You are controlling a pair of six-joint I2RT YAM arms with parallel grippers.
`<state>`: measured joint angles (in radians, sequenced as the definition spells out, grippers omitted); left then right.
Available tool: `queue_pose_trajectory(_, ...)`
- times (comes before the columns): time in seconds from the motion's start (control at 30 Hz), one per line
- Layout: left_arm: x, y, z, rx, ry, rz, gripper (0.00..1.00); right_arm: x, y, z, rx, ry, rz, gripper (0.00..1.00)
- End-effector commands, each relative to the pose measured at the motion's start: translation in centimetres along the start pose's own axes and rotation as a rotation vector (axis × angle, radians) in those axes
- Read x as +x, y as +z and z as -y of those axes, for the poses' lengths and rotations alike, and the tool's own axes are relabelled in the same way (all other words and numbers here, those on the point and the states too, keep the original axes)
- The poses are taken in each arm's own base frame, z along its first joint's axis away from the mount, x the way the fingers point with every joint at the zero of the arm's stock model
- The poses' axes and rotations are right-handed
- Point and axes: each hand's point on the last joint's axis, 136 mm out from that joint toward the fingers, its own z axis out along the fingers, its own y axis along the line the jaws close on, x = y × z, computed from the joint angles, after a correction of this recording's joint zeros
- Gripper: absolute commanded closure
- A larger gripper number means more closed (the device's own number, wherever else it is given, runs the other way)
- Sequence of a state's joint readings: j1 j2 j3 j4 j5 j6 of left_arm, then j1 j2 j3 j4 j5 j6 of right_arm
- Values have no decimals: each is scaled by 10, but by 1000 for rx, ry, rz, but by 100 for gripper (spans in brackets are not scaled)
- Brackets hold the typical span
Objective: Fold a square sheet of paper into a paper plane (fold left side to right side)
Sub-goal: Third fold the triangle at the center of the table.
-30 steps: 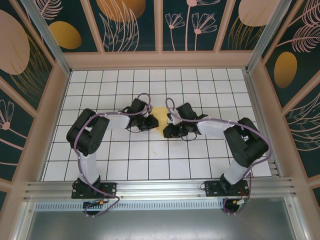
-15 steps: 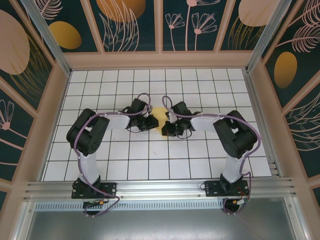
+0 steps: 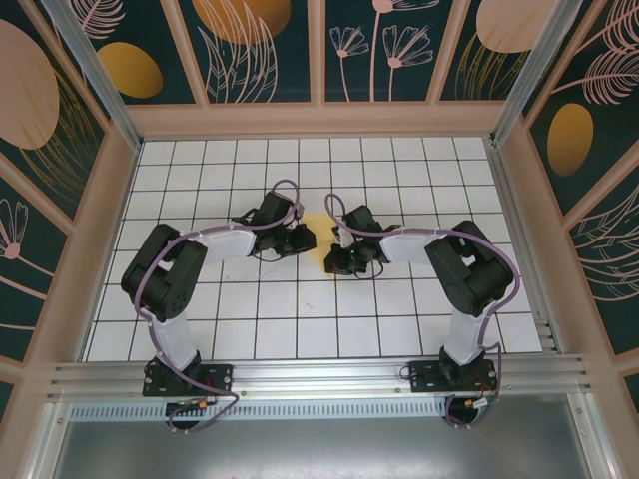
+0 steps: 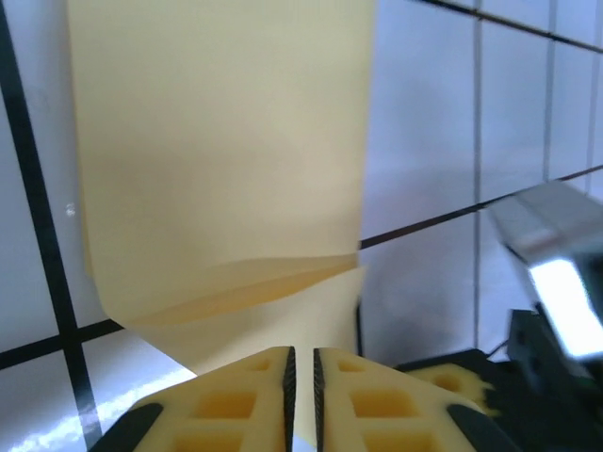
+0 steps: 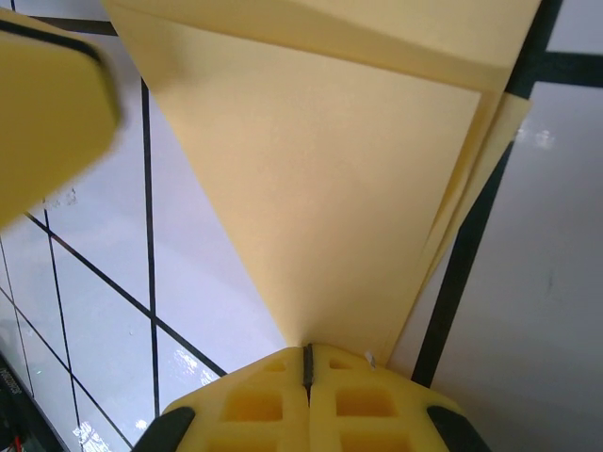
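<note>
The yellow sheet of paper (image 3: 318,238) lies folded into layers on the white grid table (image 3: 399,170), between my two grippers. My left gripper (image 3: 304,240) is at its left edge. In the left wrist view the paper (image 4: 226,141) has a lifted flap, and the left gripper (image 4: 301,363) is closing on its near edge, which runs down between the pads. My right gripper (image 3: 333,256) is at the paper's right. In the right wrist view the paper (image 5: 349,188) narrows to a point, and the right gripper (image 5: 306,353) is shut on that point.
Patterned panel walls (image 3: 319,60) enclose the table on three sides. An aluminium rail (image 3: 319,374) runs along the near edge with both arm bases on it. The left gripper's yellow finger (image 5: 47,104) shows at the top left of the right wrist view.
The right arm drew in toward the paper and its gripper shut on the paper. The left arm's elbow swung left while its gripper stayed at the paper.
</note>
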<state>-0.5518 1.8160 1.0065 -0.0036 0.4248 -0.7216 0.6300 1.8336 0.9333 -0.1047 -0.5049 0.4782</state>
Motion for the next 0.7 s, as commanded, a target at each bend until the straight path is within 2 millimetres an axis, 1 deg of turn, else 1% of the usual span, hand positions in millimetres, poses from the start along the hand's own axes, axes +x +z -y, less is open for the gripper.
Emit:
queue_pose_trajectory(0.0, 10, -8, 7, 8, 30, -7, 87, 39, 14, 55, 195, 104, -110, 100)
queue_pose_trajectory(0.03, 21, -6, 1, 5, 17, -28, 88, 38, 14, 55, 195, 103, -108, 100)
queue_pose_trajectory(0.07, 28, -3, 0, 13, 7, -43, 89, 38, 14, 56, 197, 103, -107, 100)
queue_pose_trajectory(0.17, 43, 5, 2, 53, -5, -79, 92, 38, 14, 56, 197, 102, -107, 100)
queue_pose_trajectory(0.27, 47, 11, 6, 79, -9, -90, 93, 37, 14, 55, 199, 100, -107, 100)
queue_pose_trajectory(0.43, 46, 14, 9, 93, -10, -92, 93, 36, 14, 56, 205, 98, -106, 100)
queue_pose_trajectory(0.67, 48, 23, 3, 77, -25, -106, 93, 37, 14, 55, 201, 97, -108, 100)
